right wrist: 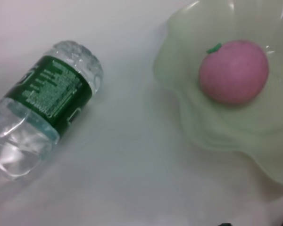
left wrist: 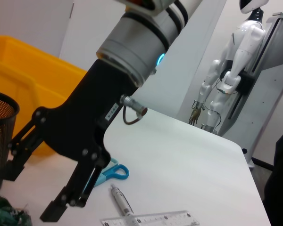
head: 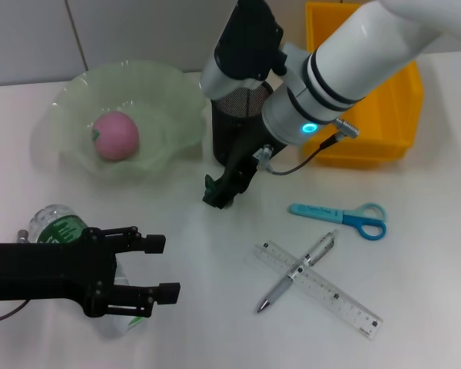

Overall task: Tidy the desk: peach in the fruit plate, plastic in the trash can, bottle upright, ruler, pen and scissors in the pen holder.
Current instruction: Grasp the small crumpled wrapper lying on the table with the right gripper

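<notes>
Light: bright, even, from overhead.
Shadows: faint, soft beneath the translucent green fruit plate (head: 177,123).
Focus: right wrist view soft; clear plastic bottle (right wrist: 42,110) blurred.

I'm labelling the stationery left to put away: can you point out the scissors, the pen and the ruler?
scissors (head: 366,221): head view, on the blue handle loops.
pen (head: 298,272): head view, mid-barrel, where it lies across the ruler.
ruler (head: 346,304): head view, on the clear strip, toward its near end.
</notes>
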### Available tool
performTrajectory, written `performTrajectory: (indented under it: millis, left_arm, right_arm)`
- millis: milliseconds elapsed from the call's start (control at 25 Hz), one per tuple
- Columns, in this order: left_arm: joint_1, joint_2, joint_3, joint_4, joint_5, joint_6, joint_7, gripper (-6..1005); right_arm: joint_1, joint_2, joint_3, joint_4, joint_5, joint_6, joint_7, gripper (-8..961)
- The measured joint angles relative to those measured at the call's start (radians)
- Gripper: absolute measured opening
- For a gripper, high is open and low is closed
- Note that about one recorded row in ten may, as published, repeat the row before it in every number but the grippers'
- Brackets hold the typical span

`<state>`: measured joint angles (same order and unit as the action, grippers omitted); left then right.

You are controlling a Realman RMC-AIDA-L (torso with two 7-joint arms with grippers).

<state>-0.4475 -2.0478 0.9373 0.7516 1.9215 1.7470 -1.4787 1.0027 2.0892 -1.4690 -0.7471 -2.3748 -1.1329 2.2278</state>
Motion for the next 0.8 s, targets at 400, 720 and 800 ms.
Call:
performTrajectory:
  millis: [400, 720, 800]
  left_arm:
    - [0.005, 0.000, 0.000, 0.000, -0.002, 0.003, 0.000, 840]
    - [0.009, -0.001, 0.000, 0.000, -0.003, 0.004, 0.000, 839]
    - [0.010, -0.002, 0.000, 0.000, -0.004, 0.004, 0.000, 838]
  right_arm:
    - [-0.009, 0.002, -0.056, 0.036, 0.035, 0.077, 0.000, 815]
    - [-0.014, 0.002, -0.111, 0.060, 0.057, 0.137, -0.001, 812]
    - [-0.013, 0.002, -0.118, 0.068, 0.059, 0.149, -0.001, 811]
